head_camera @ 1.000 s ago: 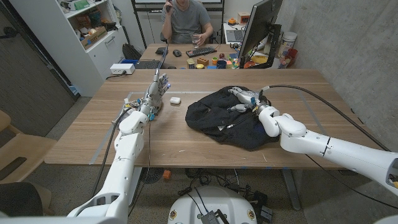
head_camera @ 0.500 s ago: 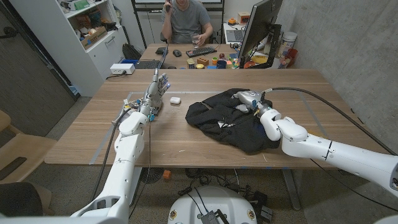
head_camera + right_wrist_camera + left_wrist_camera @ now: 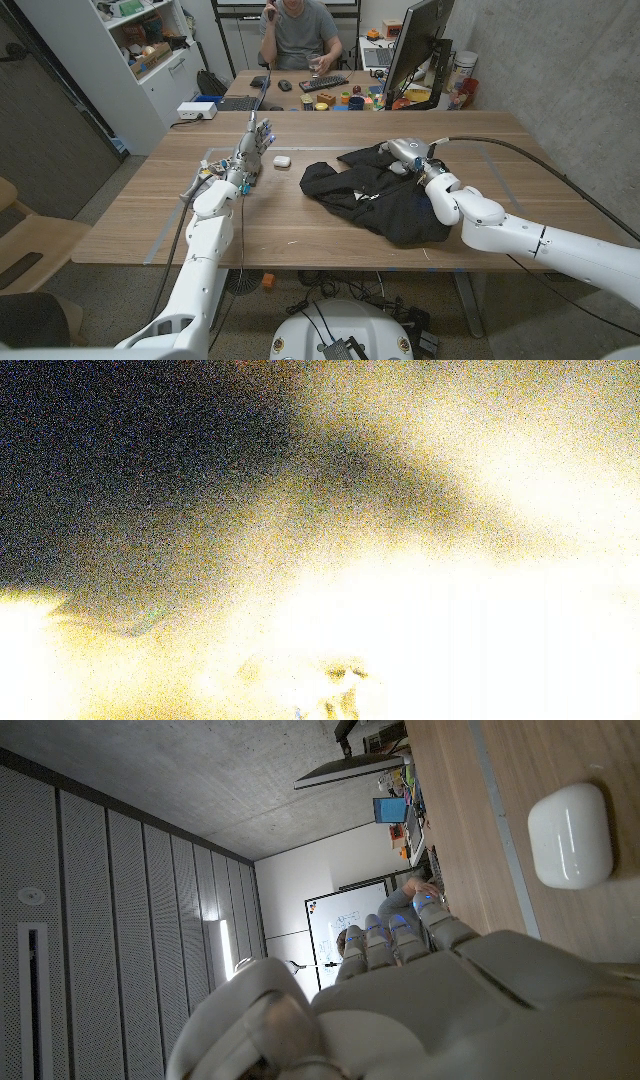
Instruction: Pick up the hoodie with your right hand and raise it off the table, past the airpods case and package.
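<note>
Hoodie [image 3: 375,195], black, is spread on the wooden table [image 3: 300,225], its long axis running left to right; its far edge is gripped by the right hand [image 3: 403,155] and has been drawn up. Left hand [image 3: 255,143] is held upright, fingers apart, beside the airpods case [image 3: 281,159].

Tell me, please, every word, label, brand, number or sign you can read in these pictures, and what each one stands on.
None can be read.
Hoodie: a small white mark on the black cloth, too small to read.
Airpods case: plain white, no print showing.
Whiteboard in the left wrist view: faint writing, too blurred to read.
Shelf boxes and coloured items on the far desk: any print is too small.
Right wrist view: washed-out noise, nothing legible.
</note>
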Robot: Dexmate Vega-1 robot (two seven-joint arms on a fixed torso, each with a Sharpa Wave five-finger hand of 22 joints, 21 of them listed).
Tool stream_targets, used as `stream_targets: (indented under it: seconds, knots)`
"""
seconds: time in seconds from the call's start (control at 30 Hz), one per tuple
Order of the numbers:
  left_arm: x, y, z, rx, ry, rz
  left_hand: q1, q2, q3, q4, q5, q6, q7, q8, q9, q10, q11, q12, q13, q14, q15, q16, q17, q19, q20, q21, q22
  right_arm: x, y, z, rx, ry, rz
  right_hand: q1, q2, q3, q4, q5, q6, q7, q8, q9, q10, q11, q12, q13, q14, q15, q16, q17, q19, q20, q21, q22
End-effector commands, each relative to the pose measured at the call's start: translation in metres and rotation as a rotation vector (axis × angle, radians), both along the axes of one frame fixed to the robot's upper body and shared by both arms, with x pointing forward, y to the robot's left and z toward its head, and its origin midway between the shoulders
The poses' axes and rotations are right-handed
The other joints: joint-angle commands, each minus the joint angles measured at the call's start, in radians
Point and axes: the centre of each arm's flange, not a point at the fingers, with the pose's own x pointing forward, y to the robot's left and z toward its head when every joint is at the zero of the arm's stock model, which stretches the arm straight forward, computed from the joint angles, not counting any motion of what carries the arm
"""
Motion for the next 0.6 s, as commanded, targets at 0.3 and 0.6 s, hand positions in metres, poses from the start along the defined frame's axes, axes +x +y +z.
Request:
stream_targets:
  seconds: [0.3,0.6]
  knots:
    - [0.012,0.000,0.001,-0.012,-0.004,-0.020,0.003,0.002,-0.003,0.006,0.007,0.016,0.000,0.005,0.002,0.009,-0.002,0.006,0.006,0.002,-0.001,0.009,0.005,0.009,0.000,0.005,0.004,-0.089,-0.010,0.108,-0.039,-0.199,0.098,0.094,0.042,0.039,-0.012,0.253,-0.017,0.004,0.074,0.104,0.112,-0.087,0.077,0.081,0.170,-0.182,0.068,0.484,0.055,-0.096,0.138,0.014]
    - [0.014,0.001,0.001,-0.018,-0.005,-0.023,0.001,0.002,-0.003,0.007,0.007,0.017,0.000,0.004,0.002,0.009,-0.004,0.005,0.006,0.002,-0.001,0.009,0.005,0.008,0.000,0.005,0.004,-0.121,-0.024,0.174,-0.032,-0.277,0.080,0.099,0.040,0.037,-0.013,0.269,-0.028,0.012,0.074,0.100,0.101,-0.083,0.074,0.079,0.170,-0.184,0.026,0.491,0.054,-0.096,0.150,-0.009]
